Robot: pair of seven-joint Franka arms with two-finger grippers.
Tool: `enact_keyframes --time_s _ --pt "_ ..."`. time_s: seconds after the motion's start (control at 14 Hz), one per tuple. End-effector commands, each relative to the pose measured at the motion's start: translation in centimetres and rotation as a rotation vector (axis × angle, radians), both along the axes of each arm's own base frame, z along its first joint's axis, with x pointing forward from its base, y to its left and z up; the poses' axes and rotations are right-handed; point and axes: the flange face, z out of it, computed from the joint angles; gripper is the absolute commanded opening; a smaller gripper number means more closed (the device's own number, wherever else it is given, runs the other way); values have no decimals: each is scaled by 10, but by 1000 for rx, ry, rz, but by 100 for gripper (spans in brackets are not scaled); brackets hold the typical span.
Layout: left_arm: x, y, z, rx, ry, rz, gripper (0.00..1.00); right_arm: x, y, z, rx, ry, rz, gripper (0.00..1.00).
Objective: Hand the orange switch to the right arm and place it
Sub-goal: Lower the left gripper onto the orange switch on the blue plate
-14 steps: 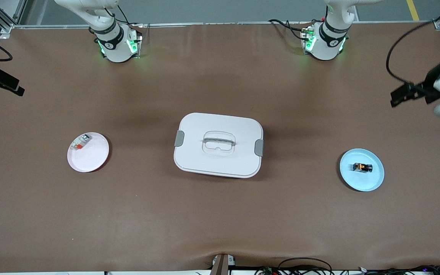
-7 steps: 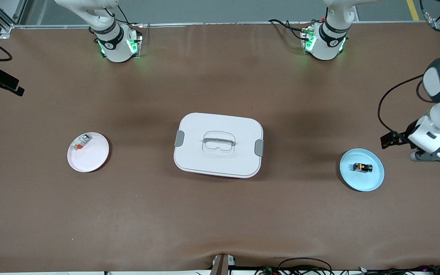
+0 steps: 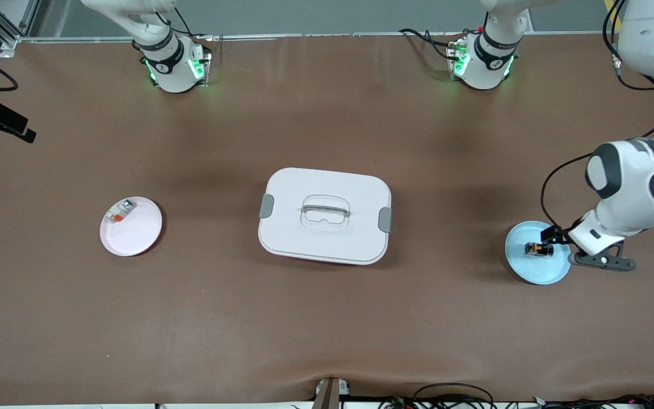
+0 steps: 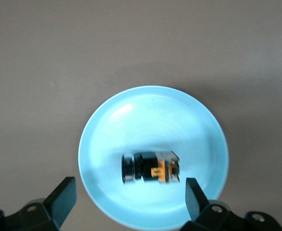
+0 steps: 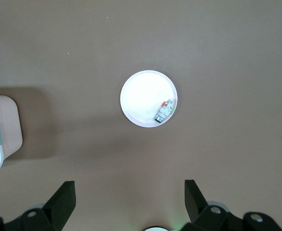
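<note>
Orange switch (image 4: 150, 168) lies on its blue plate (image 4: 107, 139) under the left gripper (image 4: 131, 204), fingers spread, ready to descend and pinch; the right gripper (image 5: 129, 204), fingers spread, waits.

Tiny black blocky switch with an orange band round its middle (image 3: 538, 249), lying on its side near the middle of a round pale blue plate (image 3: 531, 271), toward the left arm's end of the table (image 3: 327, 318), large white left arm with black joint caps (image 3: 151, 34), based at the table's edge farthest from the front camera
</note>
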Motion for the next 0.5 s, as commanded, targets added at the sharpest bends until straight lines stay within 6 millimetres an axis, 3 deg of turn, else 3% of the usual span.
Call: enact_keyframes --time_s 0.0,0.43 --pt "3 -4 -16 22 -7 -31 100 1 -4 4 -14 0 -11 100" --pt "-1 -9 -47 11 34 3 100 1 -6 4 -14 0 -14 100"
